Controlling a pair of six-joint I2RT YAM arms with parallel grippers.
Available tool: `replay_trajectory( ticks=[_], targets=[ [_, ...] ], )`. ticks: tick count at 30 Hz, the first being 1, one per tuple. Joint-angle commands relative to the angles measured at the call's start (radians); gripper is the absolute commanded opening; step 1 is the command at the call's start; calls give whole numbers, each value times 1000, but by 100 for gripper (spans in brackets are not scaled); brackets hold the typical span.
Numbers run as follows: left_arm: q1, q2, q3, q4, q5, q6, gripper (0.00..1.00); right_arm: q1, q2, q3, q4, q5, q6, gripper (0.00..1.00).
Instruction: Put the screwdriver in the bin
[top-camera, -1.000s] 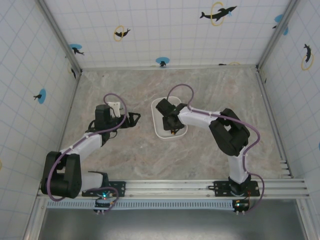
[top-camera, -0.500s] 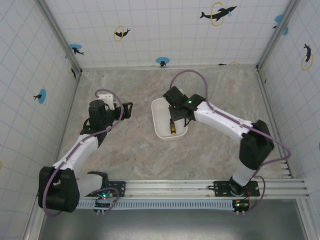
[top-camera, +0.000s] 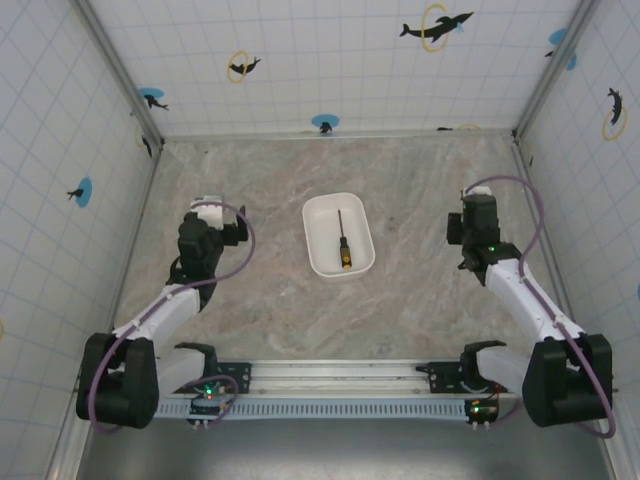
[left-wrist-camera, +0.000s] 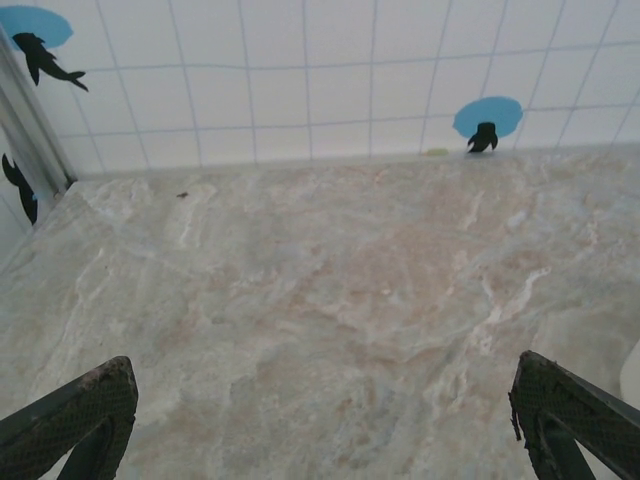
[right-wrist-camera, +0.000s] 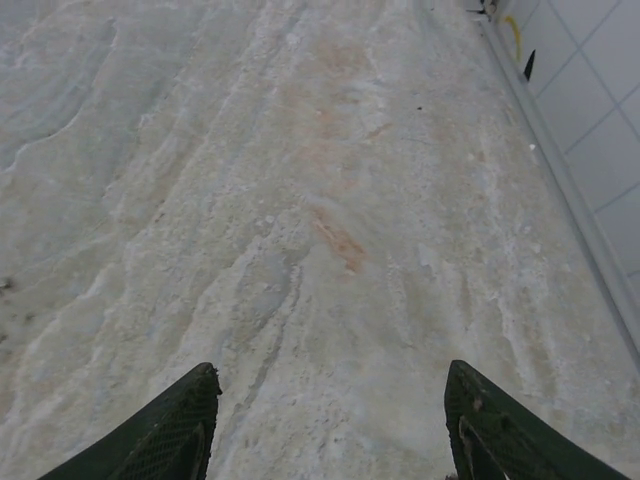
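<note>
Seen from overhead, a shallow white rectangular bin (top-camera: 358, 222) sits at the centre of a marble-patterned tabletop (top-camera: 420, 175). A small screwdriver (top-camera: 342, 241) lies flat inside it, thin dark shaft toward the top of the frame, black-and-yellow handle toward the bottom. Nothing touches the screwdriver. The two robot arms rest well apart from the bin, one at the left of the frame and one at the right. In the wrist views, the left gripper (left-wrist-camera: 320, 430) and the right gripper (right-wrist-camera: 330, 430) each hang over bare tabletop, fingers spread wide and holding nothing.
</note>
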Motion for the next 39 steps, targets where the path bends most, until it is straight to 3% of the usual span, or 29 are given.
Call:
replay_trajectory(
  ticks=[1,10,16,19,25,28,32,34,39],
  targets=[
    [11,14,-45,201,-16,66,97,-40,-14,-70,302,-11,-41,62],
    [76,83,-121,368,19,53,97,-115,23,-316,739,-31,14,63],
    [96,142,-141,418,-3,42,97,-116,150,-381,1000,-45,47,63],
    [98,203,-151,481,-10,36,97,-102,198,-366,1028,-52,22,62],
    [100,224,-125,451,-24,38,97,-93,352,-349,1139,-32,14,62],
    [100,237,-120,463,-6,58,97,-93,341,-353,1124,-23,22,62],
    [120,406,-164,735,-13,45,98,-91,344,-356,1135,-1,28,63],
    [135,388,-146,642,4,30,98,-90,345,-357,1136,4,29,63],
    [152,397,-125,621,14,11,98,-99,349,-333,1101,5,40,65]
  ],
)
